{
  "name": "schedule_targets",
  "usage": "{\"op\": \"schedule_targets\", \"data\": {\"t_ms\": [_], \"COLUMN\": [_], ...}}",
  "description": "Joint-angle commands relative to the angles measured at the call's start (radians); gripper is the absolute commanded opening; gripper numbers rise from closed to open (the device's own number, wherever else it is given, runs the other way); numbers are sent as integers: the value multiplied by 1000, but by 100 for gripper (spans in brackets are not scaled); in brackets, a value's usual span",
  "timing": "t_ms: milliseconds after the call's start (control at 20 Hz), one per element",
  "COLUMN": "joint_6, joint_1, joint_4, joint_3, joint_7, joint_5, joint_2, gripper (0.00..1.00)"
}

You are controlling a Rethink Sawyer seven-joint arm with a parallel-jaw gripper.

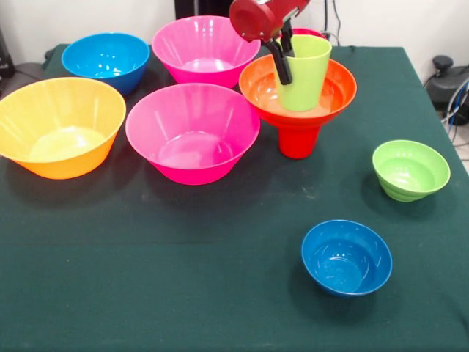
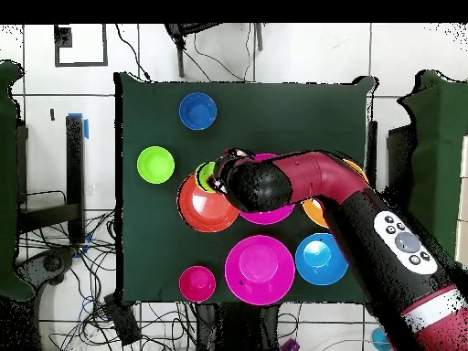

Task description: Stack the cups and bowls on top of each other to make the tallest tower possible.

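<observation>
The tower stands at the back right of the front view. Its base is a red cup [image 1: 298,141], with the wide red-orange bowl [image 1: 337,92] on it. A lime-green cup [image 1: 308,73] is held upright above that bowl. My gripper [image 1: 287,70] comes down from above and is shut on the green cup's left wall, one finger [image 1: 281,64] outside and one inside the rim. In the overhead view the gripper [image 2: 217,178] sits over the green cup [image 2: 205,174] at the edge of the red-orange bowl [image 2: 203,208].
Two big pink bowls [image 1: 192,132] [image 1: 205,48], a yellow-orange bowl [image 1: 60,125] and a mid-sized blue bowl [image 1: 106,59] fill the left. A small green bowl [image 1: 410,169] and a small blue bowl [image 1: 346,257] sit at the right. A small red bowl [image 2: 197,283] stands behind the tower.
</observation>
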Motion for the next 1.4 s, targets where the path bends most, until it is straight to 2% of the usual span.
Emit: {"op": "schedule_targets", "data": {"t_ms": [50,150,250,400,600,900,1050,1400], "joint_6": [80,94,86,135,108,88,28,35], "joint_1": [35,26,47,52,107,104,84,46], "joint_4": [-34,-33,-40,-44,-54,-36,3,67], "joint_3": [-55,-33,-47,-30,-96,-150,-147,-139], "joint_7": [-25,-33,-11,-3,35,11,18,-3], "joint_5": [-54,-25,-32,17,-47,-91,-96,-92], "joint_2": [-24,-21,-25,-49,-43,1,11,2], "gripper": [0,0,0,0,0,0,0,0]}}
